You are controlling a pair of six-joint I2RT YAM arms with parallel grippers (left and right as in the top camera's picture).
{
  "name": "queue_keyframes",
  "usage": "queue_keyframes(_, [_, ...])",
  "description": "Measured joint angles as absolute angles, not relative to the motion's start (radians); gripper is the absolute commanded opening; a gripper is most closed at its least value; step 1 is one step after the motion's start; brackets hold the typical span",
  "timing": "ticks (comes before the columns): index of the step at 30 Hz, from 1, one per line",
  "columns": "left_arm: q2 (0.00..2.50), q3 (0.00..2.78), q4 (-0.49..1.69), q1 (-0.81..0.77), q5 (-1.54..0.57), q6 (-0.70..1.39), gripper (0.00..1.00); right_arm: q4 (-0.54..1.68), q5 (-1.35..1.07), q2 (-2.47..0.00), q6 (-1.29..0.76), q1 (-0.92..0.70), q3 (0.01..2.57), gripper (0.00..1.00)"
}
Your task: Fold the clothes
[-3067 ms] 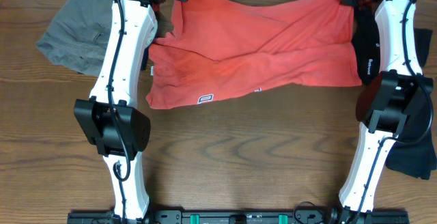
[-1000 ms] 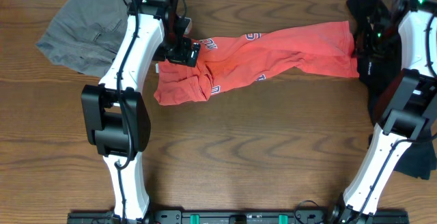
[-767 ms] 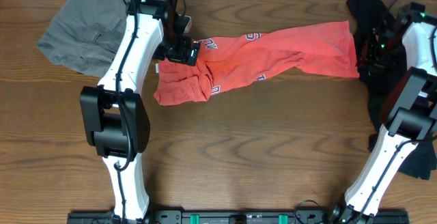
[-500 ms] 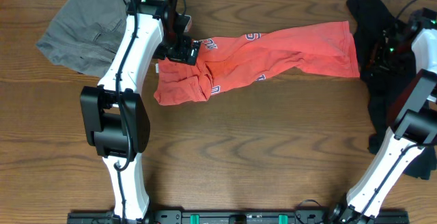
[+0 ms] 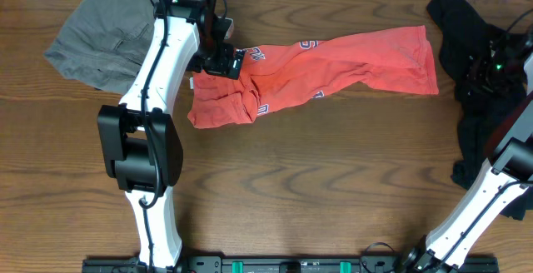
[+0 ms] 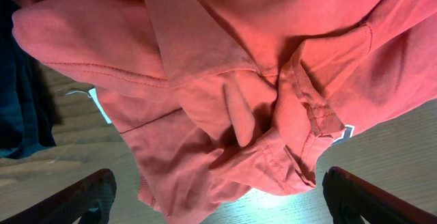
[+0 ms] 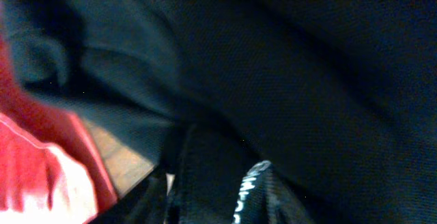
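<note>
The coral-red T-shirt (image 5: 333,65) lies crumpled in a long band across the back of the table, its bunched end at the left. My left gripper (image 5: 220,57) hovers over that end. In the left wrist view its two fingertips (image 6: 85,195) stand far apart at the bottom corners, with red folds (image 6: 239,101) below them and nothing gripped. My right gripper (image 5: 493,67) sits over the black shirt (image 5: 454,15) at the far right. Black cloth (image 7: 307,67) fills the right wrist view and hides the jaws. A red hem (image 7: 27,176) shows at its left edge.
Grey-khaki shorts (image 5: 96,36) lie heaped at the back left, beside my left arm. Dark cloth (image 5: 470,148) trails down the right edge towards the front. A dark navy piece (image 6: 20,108) lies just left of the red shirt. Bare wood (image 5: 316,181) spreads across the front.
My right arm has swung right, off the red shirt's right end and onto the black shirt, which has shifted with it. The left arm has come down and opened its gripper, and the red shirt has gone from spread out to crumpled.
</note>
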State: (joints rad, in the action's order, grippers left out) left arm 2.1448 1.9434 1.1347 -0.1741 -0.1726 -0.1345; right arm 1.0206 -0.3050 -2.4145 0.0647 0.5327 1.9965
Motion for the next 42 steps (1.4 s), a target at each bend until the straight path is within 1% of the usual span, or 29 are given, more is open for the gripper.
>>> queue_keyframes(3, [2.145,1.943,1.133,-0.174,-0.173,-0.134,0.98,1.054,-0.357,-2.415,0.08,0.532,2.016,0.63])
queue_keyframes(10, [2.145,1.943,1.132,-0.174,-0.173,-0.134,0.98,1.131,-0.438,-2.415,0.102,0.516,2.152,0.66])
queue_keyframes(15, [2.145,1.943,1.132,-0.174,-0.173,-0.134,0.98,1.139,-0.451,-2.415,0.125,0.453,2.205,0.68])
queue_keyframes(21, [2.145,1.943,1.132,-0.174,-0.173,-0.134,0.98,1.13,-0.354,-2.415,0.136,0.323,2.205,0.68])
queue_keyframes(26, [2.145,1.943,1.132,-0.174,-0.173,-0.134,0.98,1.111,-0.235,-2.415,0.12,0.253,2.203,0.68])
queue_keyframes(32, [2.145,1.943,1.132,-0.174,-0.172,-0.134,0.98,1.059,-0.159,-2.415,0.09,0.245,2.152,0.68])
queue_keyframes(42, [2.145,1.943,1.132,-0.174,-0.173,-0.134,0.98,1.015,-0.145,-2.415,0.071,0.249,2.067,0.68])
